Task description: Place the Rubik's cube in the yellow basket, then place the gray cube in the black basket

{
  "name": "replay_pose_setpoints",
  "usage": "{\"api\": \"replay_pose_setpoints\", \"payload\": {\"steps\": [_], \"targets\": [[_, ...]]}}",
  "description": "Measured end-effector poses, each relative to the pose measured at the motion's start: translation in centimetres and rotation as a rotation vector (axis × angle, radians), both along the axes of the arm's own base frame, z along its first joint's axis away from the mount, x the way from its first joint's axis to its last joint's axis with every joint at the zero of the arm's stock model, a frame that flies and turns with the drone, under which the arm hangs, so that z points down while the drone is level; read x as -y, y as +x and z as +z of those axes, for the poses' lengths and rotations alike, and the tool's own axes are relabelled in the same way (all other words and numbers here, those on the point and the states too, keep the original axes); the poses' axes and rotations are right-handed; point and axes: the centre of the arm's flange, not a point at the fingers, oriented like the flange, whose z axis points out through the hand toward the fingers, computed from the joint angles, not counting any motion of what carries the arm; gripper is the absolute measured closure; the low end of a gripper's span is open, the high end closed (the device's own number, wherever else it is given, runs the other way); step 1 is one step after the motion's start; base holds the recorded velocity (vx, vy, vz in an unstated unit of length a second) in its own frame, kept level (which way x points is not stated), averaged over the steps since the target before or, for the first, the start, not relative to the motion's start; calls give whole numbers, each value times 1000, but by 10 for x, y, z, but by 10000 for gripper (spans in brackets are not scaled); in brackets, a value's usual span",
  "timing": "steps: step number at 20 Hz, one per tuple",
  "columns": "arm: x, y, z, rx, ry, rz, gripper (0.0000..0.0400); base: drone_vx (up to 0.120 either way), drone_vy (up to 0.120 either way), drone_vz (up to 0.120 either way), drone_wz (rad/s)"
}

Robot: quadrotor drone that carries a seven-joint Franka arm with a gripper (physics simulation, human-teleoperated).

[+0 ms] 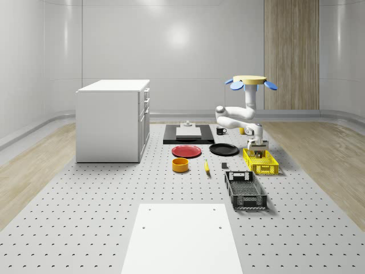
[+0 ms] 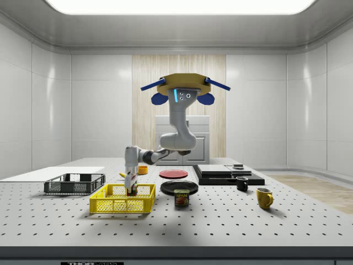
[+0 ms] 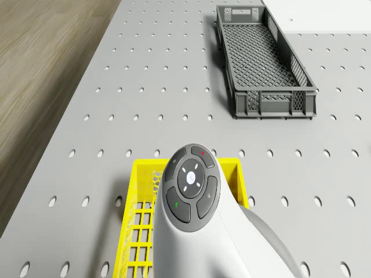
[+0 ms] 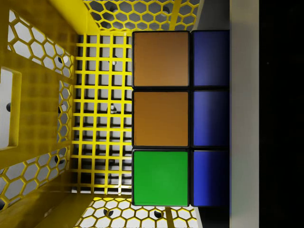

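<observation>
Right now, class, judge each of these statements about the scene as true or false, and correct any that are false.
1. The gripper is lowered into the yellow basket. True.
2. The Rubik's cube is inside the black basket. False: it is over the yellow basket's floor, at the gripper.
3. The drone rests on the table. False: it hovers above it.
4. The red plate lies beside a black plate. True.

Bright even ceiling light, soft wall glare, perhaps faint shadows
</observation>
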Motion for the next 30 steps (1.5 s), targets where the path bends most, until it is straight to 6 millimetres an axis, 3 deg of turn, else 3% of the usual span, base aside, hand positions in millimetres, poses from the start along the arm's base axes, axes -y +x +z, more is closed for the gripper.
{"api": "replay_pose_setpoints", "payload": {"steps": [10,15,26,30], "targets": [[0,0,34,0,0,5,113,0,0,0,0],[0,0,41,0,-3,18,38,0,0,0,0],[0,0,4,-1,-5,28,2,0,0,0,0],[0,0,-8,-1,-5,29,1,0,0,120,0]]}}
